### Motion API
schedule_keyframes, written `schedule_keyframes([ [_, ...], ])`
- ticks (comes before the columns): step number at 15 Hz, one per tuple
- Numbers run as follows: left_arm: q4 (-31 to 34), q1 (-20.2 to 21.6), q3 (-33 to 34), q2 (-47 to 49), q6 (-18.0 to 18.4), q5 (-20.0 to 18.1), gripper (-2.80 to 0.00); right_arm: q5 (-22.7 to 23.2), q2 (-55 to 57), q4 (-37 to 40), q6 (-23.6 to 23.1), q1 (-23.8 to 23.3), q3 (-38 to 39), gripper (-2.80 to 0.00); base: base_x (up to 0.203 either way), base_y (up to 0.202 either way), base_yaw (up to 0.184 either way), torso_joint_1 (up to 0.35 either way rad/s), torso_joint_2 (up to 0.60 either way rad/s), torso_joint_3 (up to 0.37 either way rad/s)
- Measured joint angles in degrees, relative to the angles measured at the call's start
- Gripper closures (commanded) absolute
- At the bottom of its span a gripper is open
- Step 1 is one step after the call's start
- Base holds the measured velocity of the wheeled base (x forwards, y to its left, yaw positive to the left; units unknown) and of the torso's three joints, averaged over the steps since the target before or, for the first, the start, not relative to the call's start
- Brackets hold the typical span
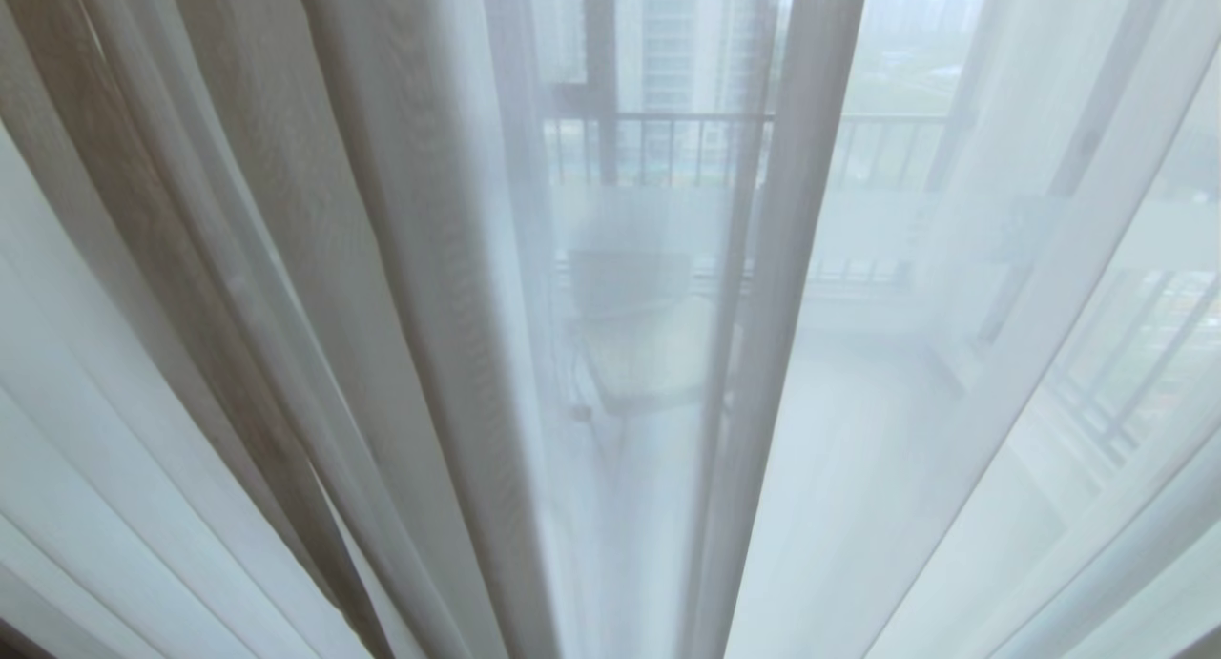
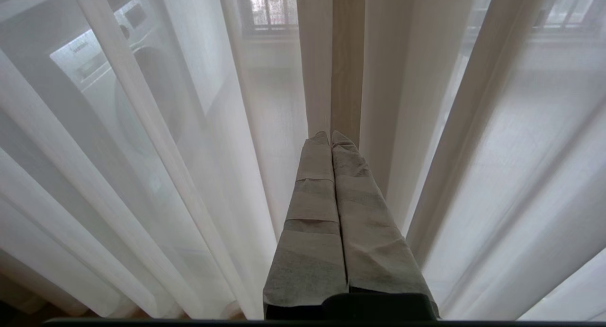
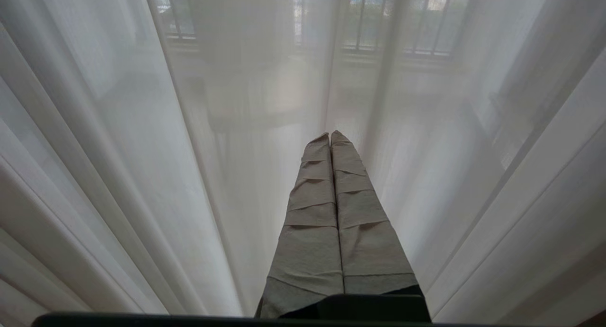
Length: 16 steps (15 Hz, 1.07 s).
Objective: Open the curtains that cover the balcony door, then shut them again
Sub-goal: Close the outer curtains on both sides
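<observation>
we see chair (image 1: 639,339) | railing (image 1: 706,144) just behind chair | tower blocks (image 1: 682,39) far beyond railing | washing machine (image 2: 118,76), spot rel. to chair unclear

Curtains (image 1: 401,258): hang drawn across the whole head view.
Behind curtains: chair (image 1: 639,344) at centre, railing (image 1: 687,144) beyond it.
Washing machine (image 2: 118,76): behind curtains, ahead of left gripper (image 2: 330,136).
Right gripper (image 3: 330,136): before curtains.
</observation>
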Motion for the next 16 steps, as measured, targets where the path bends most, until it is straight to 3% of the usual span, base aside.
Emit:
schedule_keyframes([
  [7,0.0,0.0,0.0,0.0,0.0,0.0,0.00,0.0,0.0,0.0,0.0,0.1,0.0,0.00,0.000,0.015,0.001,0.000,0.00,0.000],
  [16,0.1,0.0,0.0,0.0,0.1,0.0,0.00,-0.1,0.0,0.0,0.1,0.0,0.0,0.00,0.000,0.187,0.001,0.003,0.00,0.002],
])
